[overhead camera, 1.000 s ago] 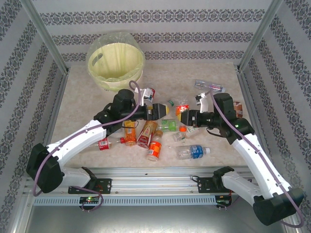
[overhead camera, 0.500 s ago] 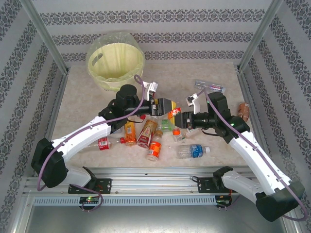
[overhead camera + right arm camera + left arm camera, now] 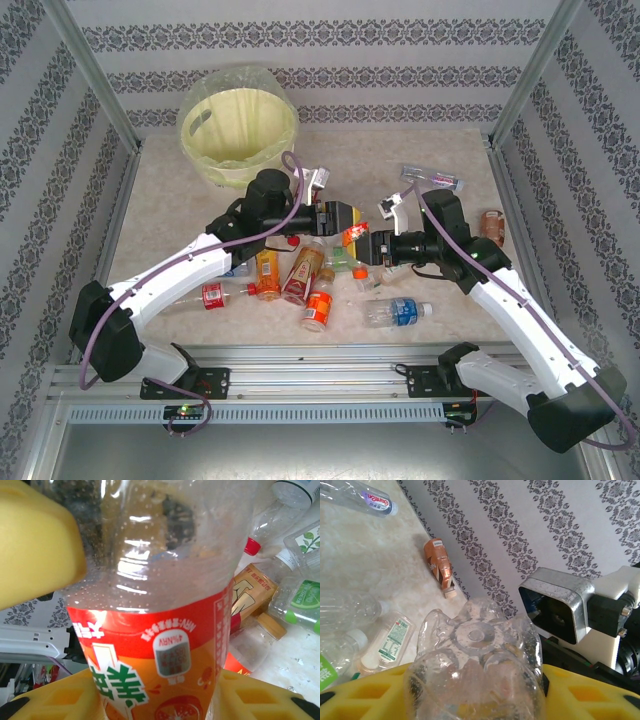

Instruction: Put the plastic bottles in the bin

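Your bin (image 3: 245, 135) at the far left of the desk (image 3: 180, 200) shows no bottle inside, so I judge nothing is done yet. The plastic bottles (image 3: 303, 272) lie scattered mid-desk. 1 orange-labelled bottle (image 3: 352, 233) hangs above them between 2 arms reaching inward to meet. The left jaws clamp its base and the right jaws its labelled body, likely a handover.

We read large green Chinese characters on the red-and-orange label of the orange-labelled bottle (image 3: 150, 645). Beside them, upside down in a small grey panel, stands what looks like "4%NRV". The clear bottle (image 3: 370, 500) bears a red word, perhaps "Ganten". The flat bottle (image 3: 390, 642) carries green-and-white print too small to read.
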Robot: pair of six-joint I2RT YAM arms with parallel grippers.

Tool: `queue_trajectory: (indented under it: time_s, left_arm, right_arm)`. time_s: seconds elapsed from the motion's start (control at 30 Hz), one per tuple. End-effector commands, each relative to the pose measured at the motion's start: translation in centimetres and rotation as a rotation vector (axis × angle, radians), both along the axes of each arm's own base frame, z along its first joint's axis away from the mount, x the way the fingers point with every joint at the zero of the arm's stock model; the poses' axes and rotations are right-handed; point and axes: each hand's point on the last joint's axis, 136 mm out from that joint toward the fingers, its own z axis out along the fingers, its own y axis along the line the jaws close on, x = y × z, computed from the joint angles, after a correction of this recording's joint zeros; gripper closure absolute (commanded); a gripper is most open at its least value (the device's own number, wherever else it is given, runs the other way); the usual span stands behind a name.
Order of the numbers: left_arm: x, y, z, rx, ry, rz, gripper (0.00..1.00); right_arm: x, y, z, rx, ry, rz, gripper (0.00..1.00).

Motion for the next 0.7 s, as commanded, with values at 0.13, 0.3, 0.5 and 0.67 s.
queue_trajectory:
  time_s: [0.13,0.3,0.5,0.67]
  left_arm:
    - [-0.7,0.0,2.5,0.004,-0.062,-0.008,0.48]
    - [0.1,1.5,3.9,0.066,-0.095,0.05,0.48]
    - [2.3,4.4,6.7,0.173,-0.169,0.133,0.48]
    - [5.7,8.3,9.3,0.279,-0.234,0.276,0.51]
  right_arm:
    - [0.3,0.1,1.1,-0.002,-0.055,-0.013,0.37]
    - [-0.3,-0.7,2.2,0.016,-0.091,-0.047,0.18]
    - [-1.4,-1.3,4.8,0.079,-0.144,-0.074,0.02]
    - [-1.8,-2.1,6.4,0.101,-0.197,-0.113,0.02]
